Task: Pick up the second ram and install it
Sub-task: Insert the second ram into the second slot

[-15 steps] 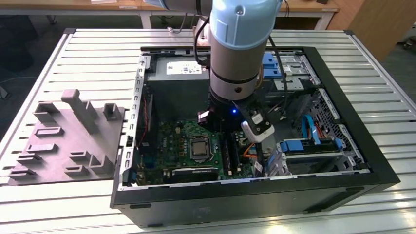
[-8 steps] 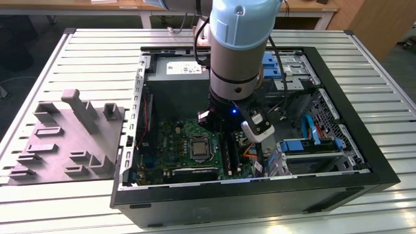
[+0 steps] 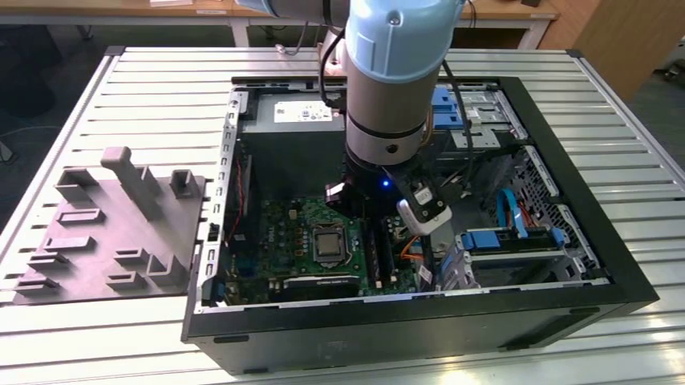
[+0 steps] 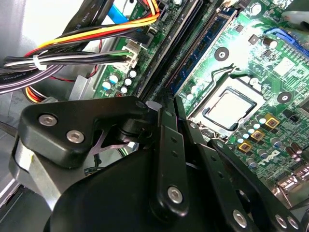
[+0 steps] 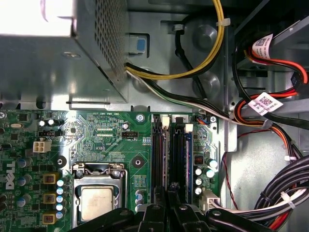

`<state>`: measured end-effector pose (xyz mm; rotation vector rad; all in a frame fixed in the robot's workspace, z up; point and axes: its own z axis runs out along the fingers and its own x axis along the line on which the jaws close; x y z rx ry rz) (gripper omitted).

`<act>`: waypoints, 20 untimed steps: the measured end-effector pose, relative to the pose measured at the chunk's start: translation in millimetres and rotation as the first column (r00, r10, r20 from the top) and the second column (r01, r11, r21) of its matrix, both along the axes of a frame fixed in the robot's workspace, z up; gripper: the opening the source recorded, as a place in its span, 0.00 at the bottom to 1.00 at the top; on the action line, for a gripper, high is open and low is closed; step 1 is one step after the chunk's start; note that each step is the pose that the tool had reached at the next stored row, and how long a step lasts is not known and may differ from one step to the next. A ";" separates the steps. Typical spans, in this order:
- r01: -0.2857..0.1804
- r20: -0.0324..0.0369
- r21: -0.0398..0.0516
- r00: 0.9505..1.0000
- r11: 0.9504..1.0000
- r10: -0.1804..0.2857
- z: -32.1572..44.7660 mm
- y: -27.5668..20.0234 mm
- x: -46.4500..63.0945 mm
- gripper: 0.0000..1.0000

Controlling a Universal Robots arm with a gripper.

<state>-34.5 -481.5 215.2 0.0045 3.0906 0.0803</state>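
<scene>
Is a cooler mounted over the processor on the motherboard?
No, in the first wrist view the processor's bare metal lid shows, with nothing mounted over it.

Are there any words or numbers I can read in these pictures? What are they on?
White cable tags: print too small to read.
Label on the grey power supply: too blurred to read.
Motherboard: tiny white print, too small to read; the larger white letters at its edge are a brand mark, left unquoted.
</scene>
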 end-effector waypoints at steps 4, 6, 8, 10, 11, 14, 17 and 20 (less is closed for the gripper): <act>0.000 0.000 0.000 1.000 1.000 0.000 -0.9 0.0 0.0 0.13; 0.000 0.000 0.000 1.000 1.000 0.000 -0.9 0.0 0.0 0.13; 0.000 0.000 0.000 1.000 1.000 0.000 -1.0 0.0 0.0 0.13; 0.000 0.000 0.000 1.000 1.000 0.000 -1.0 0.0 0.0 0.13; 0.000 0.000 0.000 1.000 1.000 0.000 -1.3 0.0 0.0 0.13; 0.000 0.000 0.001 1.000 1.000 0.000 -2.0 0.1 0.0 0.13; 0.000 0.000 0.000 1.000 1.000 0.000 -1.9 0.0 0.0 0.13; 0.000 0.000 0.000 1.000 1.000 0.000 -2.2 -0.1 0.0 0.13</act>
